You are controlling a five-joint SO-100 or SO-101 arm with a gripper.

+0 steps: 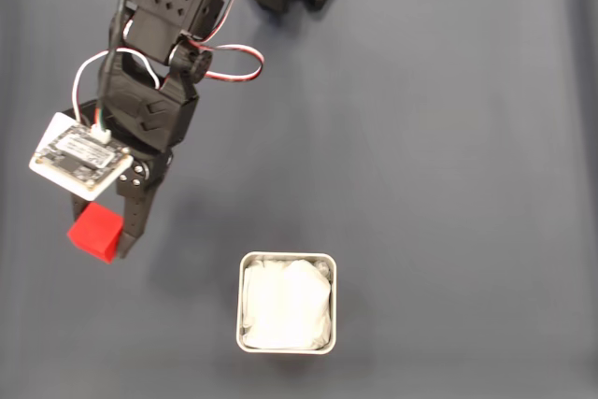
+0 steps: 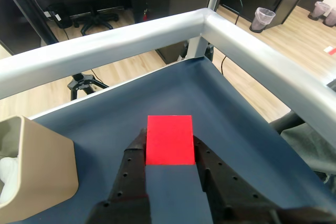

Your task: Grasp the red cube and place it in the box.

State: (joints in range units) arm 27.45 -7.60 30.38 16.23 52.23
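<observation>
Red cube (image 1: 94,231) sits clamped between the 2 black jaws, low on the left of the fixed view, and whether it touches the dark blue tabletop (image 1: 439,165) is hard to tell. The arm (image 1: 163,63) reaches down from the top edge, angled toward lower left, its gripper (image 1: 101,248) pointing down the frame with a white circuit board (image 1: 78,156) on its side. In the wrist view the cube (image 2: 169,140) shows 1 plain bright face, sharp-edged, squeezed by both fingers (image 2: 131,169). The box (image 1: 287,302), white-lined, stands well apart, lower centre.
</observation>
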